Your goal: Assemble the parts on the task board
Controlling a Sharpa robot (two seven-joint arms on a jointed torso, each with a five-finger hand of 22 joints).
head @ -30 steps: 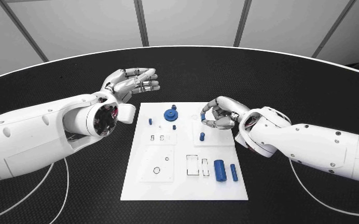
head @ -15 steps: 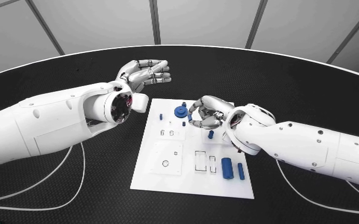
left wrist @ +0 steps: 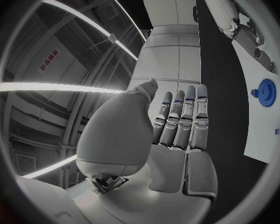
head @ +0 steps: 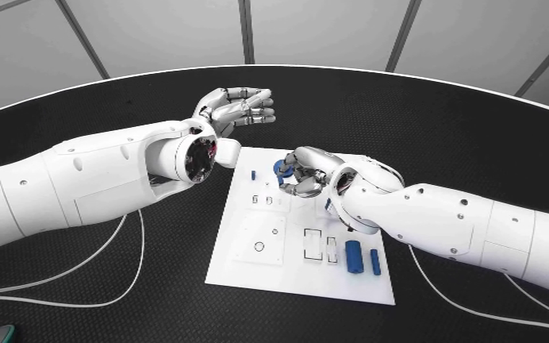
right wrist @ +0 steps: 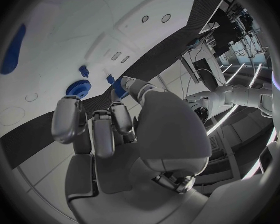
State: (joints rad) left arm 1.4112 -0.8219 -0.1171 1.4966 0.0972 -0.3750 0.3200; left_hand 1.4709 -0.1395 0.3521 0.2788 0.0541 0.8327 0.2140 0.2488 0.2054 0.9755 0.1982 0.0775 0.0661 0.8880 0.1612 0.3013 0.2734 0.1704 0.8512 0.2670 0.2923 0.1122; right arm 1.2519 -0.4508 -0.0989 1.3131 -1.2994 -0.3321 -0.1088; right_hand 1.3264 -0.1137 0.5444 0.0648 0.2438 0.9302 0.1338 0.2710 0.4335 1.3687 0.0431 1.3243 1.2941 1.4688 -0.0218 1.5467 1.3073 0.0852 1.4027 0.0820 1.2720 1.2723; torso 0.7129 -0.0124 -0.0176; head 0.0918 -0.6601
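A black round table [head: 458,121] under grey wall panels carries the white task board [head: 300,275]; on it lie a blue gear [right wrist: 78,88] near the far edge and two blue cylinders [head: 354,255] at the near right. The right hand [head: 305,172] hovers over the far part of the board, a small blue peg [right wrist: 119,86] pinched at its fingertips. The left hand [head: 237,108] hangs beyond the board's far left corner, fingers loosely curled, holding nothing. The peg looks light, rigid and smooth, probably slippery; best held by its sides, leaving the tip free for seating.
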